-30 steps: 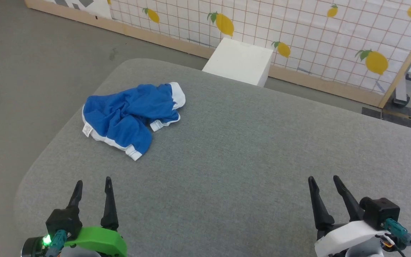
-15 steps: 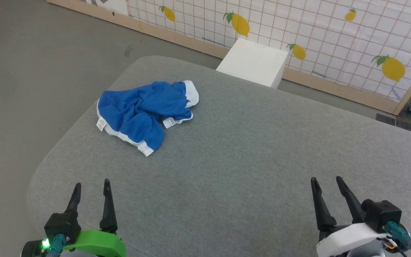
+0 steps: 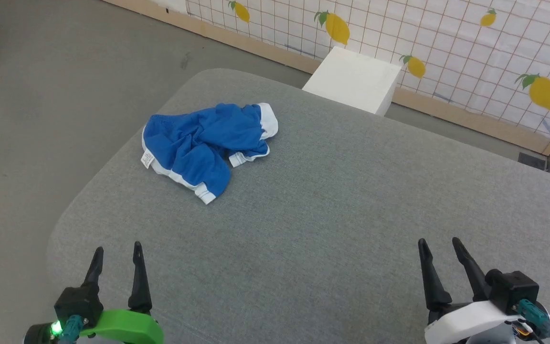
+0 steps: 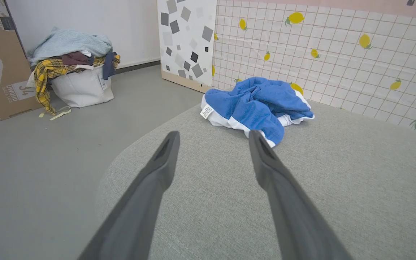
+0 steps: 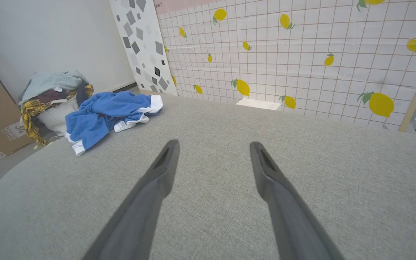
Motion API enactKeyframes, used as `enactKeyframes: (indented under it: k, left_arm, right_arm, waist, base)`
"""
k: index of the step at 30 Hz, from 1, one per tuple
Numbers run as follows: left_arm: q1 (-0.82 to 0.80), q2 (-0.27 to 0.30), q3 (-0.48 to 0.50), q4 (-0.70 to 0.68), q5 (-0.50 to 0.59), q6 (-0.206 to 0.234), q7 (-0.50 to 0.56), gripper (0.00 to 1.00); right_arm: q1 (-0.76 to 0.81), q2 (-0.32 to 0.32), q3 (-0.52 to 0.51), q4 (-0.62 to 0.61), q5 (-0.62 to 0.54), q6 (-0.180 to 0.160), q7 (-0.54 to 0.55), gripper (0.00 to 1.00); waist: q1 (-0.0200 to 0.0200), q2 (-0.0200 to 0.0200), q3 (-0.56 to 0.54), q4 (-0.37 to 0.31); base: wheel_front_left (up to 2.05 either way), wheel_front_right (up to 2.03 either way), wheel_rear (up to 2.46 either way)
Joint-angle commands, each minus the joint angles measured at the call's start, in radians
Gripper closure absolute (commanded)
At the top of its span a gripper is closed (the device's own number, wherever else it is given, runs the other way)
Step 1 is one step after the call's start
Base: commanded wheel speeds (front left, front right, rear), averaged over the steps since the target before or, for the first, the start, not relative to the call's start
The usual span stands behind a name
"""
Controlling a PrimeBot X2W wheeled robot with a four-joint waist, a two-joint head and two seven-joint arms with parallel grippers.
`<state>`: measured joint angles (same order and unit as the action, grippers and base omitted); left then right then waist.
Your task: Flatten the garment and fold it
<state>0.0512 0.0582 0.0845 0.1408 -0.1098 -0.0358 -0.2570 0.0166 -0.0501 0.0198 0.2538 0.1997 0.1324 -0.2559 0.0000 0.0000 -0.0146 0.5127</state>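
Left gripper (image 3: 117,247) lower left, jaws apart, empty; right gripper (image 3: 438,241) lower right, same. Garment (image 3: 198,143) crumpled upper left of head view, on grey pad (image 3: 327,215) near its edge. Step: flattening not yet begun. Next, likely: reach heap, pinch its hem, spread.

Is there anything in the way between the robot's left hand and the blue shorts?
No, nothing visible is in the way. Just the bare grey padded surface lies between the open left gripper and the crumpled blue shorts.
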Motion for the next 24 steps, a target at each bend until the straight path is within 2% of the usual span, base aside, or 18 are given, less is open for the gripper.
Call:
enactKeyframes:
  k: [1,7,12,18,24]
  left_arm:
    - [-0.024,0.006,0.002,0.002,0.004,-0.008,-0.005,0.0]
    - [-0.127,0.044,-0.015,0.057,-0.012,-0.053,-0.005,0.0]
    - [-0.322,0.106,-0.064,0.193,-0.048,-0.084,0.069,0.0]
    - [-0.569,0.151,-0.073,0.409,-0.187,-0.094,0.194,0.0]
    - [-0.713,0.204,-0.14,0.575,-0.377,-0.095,0.396,0.0]
  right_arm:
    - [0.0,0.0,-0.004,0.004,-0.006,-0.002,-0.006,0.0]
    - [-0.019,0.0,-0.017,0.007,-0.012,-0.002,-0.006,0.0]
    - [-0.054,0.0,-0.017,0.009,-0.039,-0.002,-0.004,0.0]
    - [-0.114,0.0,0.002,-0.019,-0.086,-0.002,0.025,0.0]
    - [-0.141,0.0,-0.016,-0.06,-0.121,-0.002,0.049,0.0]
  waist:
    - [0.0,0.0,0.006,-0.006]
    - [0.0,0.0,0.038,-0.025]
    - [0.0,0.0,0.102,-0.058]
    - [0.0,0.0,0.226,-0.132]
    - [0.0,0.0,0.335,-0.198]
  base:
    - [0.0,0.0,0.0]
    - [0.0,0.0,0.0]
    - [0.0,0.0,0.0]
    - [0.0,0.0,0.0]
    - [0.0,0.0,0.0]
